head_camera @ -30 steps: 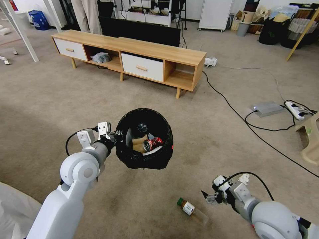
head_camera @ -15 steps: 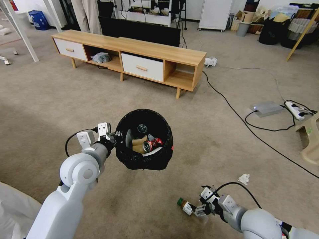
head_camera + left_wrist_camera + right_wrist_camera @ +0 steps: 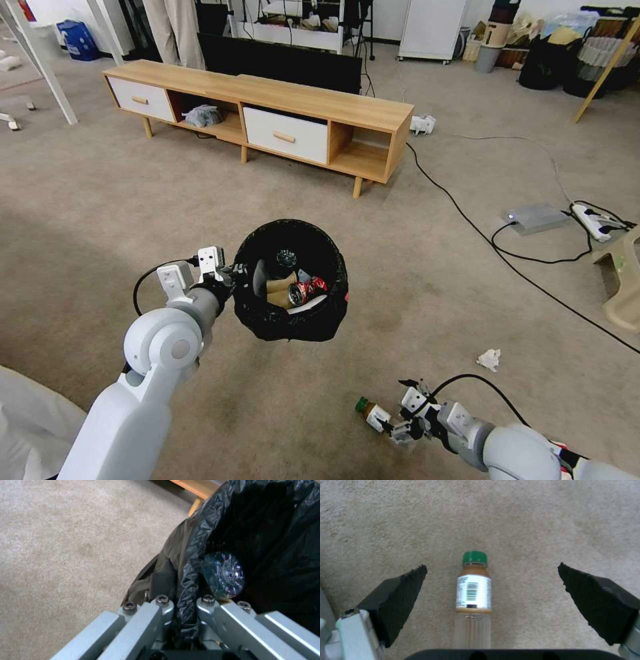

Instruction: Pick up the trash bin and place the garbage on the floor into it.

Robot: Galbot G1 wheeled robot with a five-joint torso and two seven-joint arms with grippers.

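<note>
The trash bin (image 3: 291,280), lined with a crinkled black bag, hangs above the carpet floor (image 3: 100,200) with my left gripper (image 3: 233,272) shut on its rim (image 3: 186,590). Inside lie a crushed red can (image 3: 305,289), brown paper and a clear bottle (image 3: 222,574). A green-capped plastic bottle (image 3: 375,415) lies on the floor at the lower right. My right gripper (image 3: 402,427) is open low over it, its black pads (image 3: 400,597) straddling the bottle (image 3: 473,592) without touching. A white paper wad (image 3: 489,359) lies further right.
A long wooden TV bench (image 3: 267,113) stands behind the bin. Black cables (image 3: 467,220), a grey box (image 3: 535,217) and a power strip (image 3: 597,221) lie to the right. A beige stool (image 3: 623,280) is at the right edge.
My right gripper has dropped and moved left from near the paper wad down over the green-capped bottle. The left arm and the bin have hardly moved.
</note>
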